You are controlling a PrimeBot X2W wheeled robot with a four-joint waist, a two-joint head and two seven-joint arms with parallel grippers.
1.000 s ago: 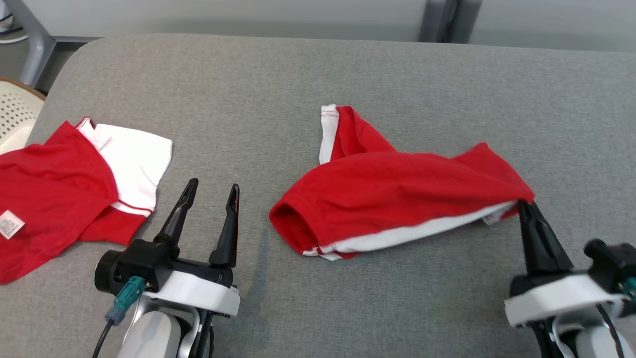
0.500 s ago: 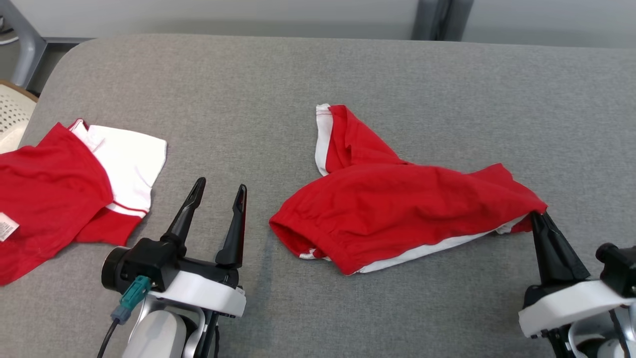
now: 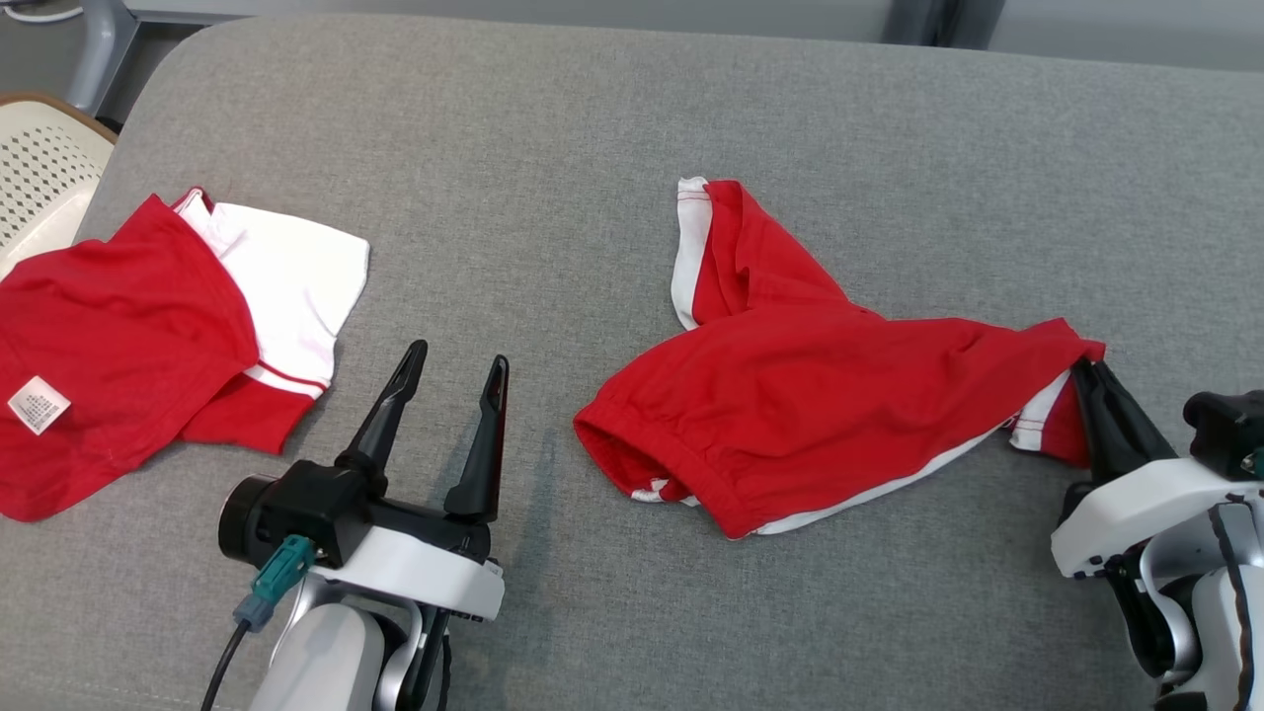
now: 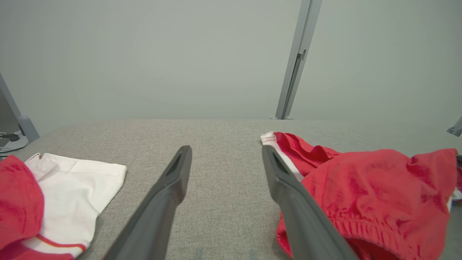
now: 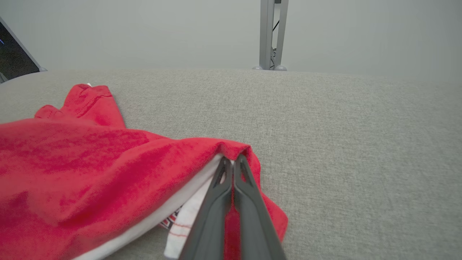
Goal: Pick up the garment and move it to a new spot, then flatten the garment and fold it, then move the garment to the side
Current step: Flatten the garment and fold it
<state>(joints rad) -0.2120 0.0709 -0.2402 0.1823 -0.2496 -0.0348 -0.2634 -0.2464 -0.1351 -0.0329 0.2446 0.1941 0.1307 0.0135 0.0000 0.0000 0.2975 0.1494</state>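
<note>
Red garment (image 3: 829, 415), crumpled on grey table (image 3: 592, 118): my right gripper (image 3: 1084, 365) clamps its right corner; my left gripper (image 3: 460, 354), spread and empty, sits left of it.

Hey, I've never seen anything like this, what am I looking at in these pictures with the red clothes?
It's a two-armed robot. The wide picture comes from a camera on its head; the other two come from its wrists, looking along each two-fingered tool. On the grey fabric surface lie a crumpled red garment with white trim and, to the left, a second red and white garment. The right tool is shut on a corner of the crumpled one; the left tool hangs open, holding nothing.
</note>
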